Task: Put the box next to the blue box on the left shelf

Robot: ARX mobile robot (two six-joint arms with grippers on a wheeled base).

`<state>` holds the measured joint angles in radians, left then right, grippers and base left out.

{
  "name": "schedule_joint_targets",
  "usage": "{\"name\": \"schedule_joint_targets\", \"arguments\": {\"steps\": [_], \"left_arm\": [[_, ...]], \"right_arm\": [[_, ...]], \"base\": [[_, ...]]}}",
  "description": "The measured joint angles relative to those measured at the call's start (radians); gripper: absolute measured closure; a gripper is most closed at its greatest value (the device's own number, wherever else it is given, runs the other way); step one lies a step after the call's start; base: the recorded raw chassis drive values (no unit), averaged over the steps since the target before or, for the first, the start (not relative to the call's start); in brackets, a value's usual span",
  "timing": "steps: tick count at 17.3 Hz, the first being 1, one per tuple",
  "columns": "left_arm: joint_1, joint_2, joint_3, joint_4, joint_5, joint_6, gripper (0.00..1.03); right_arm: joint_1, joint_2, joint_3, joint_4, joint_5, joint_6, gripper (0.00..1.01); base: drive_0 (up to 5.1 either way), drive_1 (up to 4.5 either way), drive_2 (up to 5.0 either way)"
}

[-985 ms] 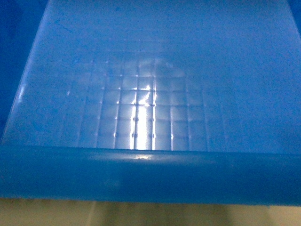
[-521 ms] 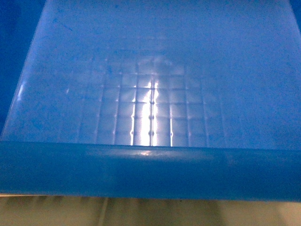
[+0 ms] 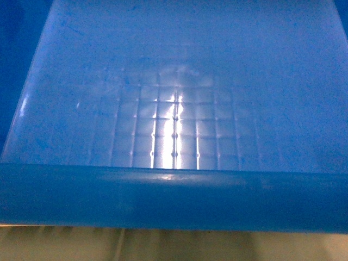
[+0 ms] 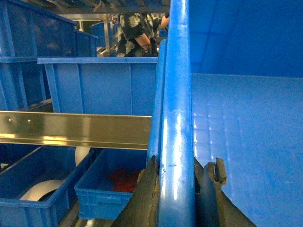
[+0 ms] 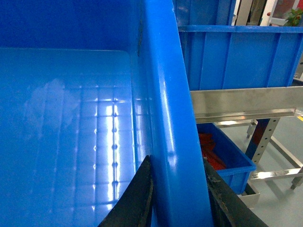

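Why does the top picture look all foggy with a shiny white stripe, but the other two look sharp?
Head view: the large bright blue plastic crate sits very close to the lens, so it blurs, and a lamp glares off its grid floor. Left wrist view: crisp rim, jaws clamping it, with shine on the steel shelf rail. Right wrist view: sharp too, with softer floor reflections.

**Shelving and bins around the work area**

A steel shelf rail (image 4: 75, 128) runs across the left wrist view, with a blue bin (image 4: 102, 85) standing above it. Below, a small bin (image 4: 116, 187) holds something red (image 4: 124, 179), beside a bin with a white curved object (image 4: 40, 189). A person in a patterned shirt (image 4: 135, 35) stands behind. In the right wrist view, a grey floor (image 5: 279, 189) shows under the rack.
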<state>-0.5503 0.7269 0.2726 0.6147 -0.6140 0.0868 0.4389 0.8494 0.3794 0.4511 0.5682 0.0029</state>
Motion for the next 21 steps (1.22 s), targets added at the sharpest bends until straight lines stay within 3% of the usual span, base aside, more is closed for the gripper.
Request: {"name": "schedule_joint_targets", "arguments": {"steps": [21], "left_arm": [[0.0,0.0,0.0,0.001,0.001,0.0,0.92]], "right_arm": [[0.0,0.0,0.0,0.0,0.001,0.0,0.81]], "base": [[0.0,0.0,0.0]]}}
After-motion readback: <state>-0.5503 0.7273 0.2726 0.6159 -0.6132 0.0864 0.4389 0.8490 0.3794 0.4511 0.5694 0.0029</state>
